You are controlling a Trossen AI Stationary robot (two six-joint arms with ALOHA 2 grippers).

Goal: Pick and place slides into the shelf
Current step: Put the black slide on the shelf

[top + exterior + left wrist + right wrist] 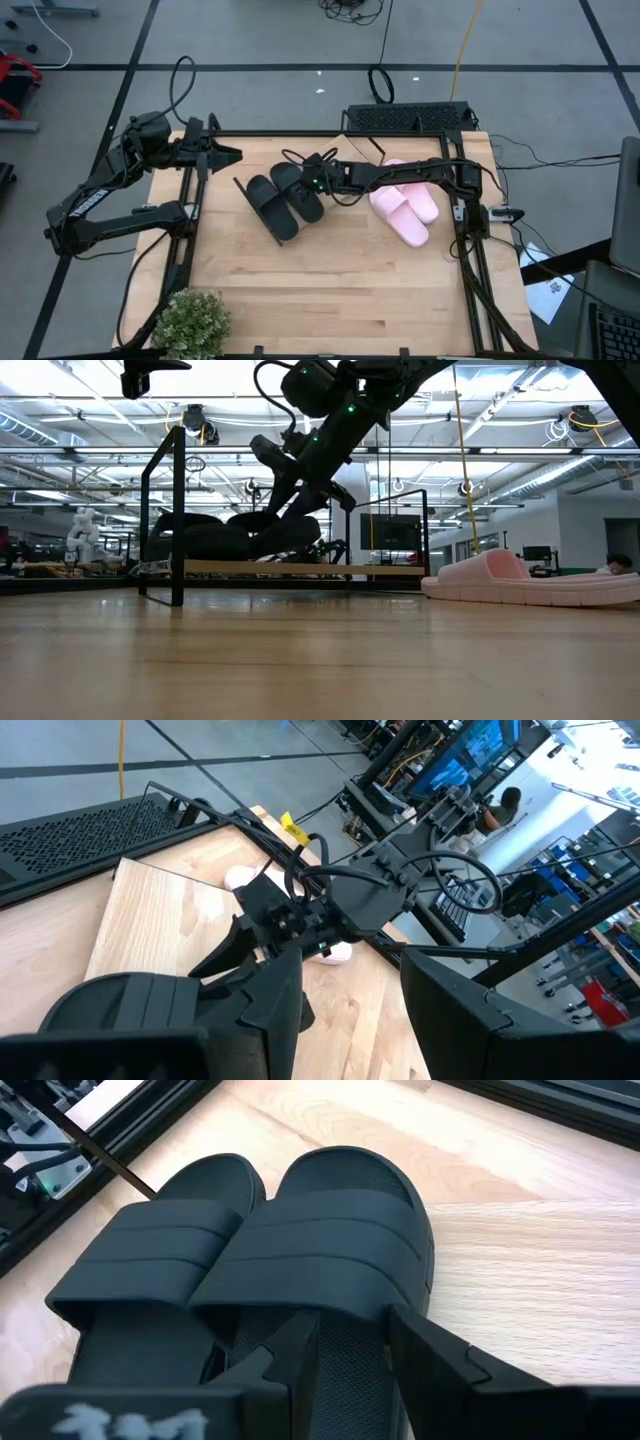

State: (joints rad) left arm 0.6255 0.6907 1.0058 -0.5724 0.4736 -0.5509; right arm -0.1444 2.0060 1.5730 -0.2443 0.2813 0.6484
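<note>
The black slides lie side by side at the table's middle. In the low view the black slides show just above the shelf's wooden board, and I cannot tell whether they rest on it. My right gripper is open over the heel half of one black slide, behind its strap. The pink slides lie flat together to the right, under the right arm. My left gripper waits open at the far left, touching nothing. My right gripper comes slanting down from the table's right, its open fingers over the footbed of the black slide nearer the pink pair, just behind the strap. Whether the fingers touch the slide, I cannot tell.
The shelf's thin black wire frame stands around the black slides. A small potted plant sits at the near left corner. Black rails and cables run along the table's left and right sides. Bare wood lies toward the near edge.
</note>
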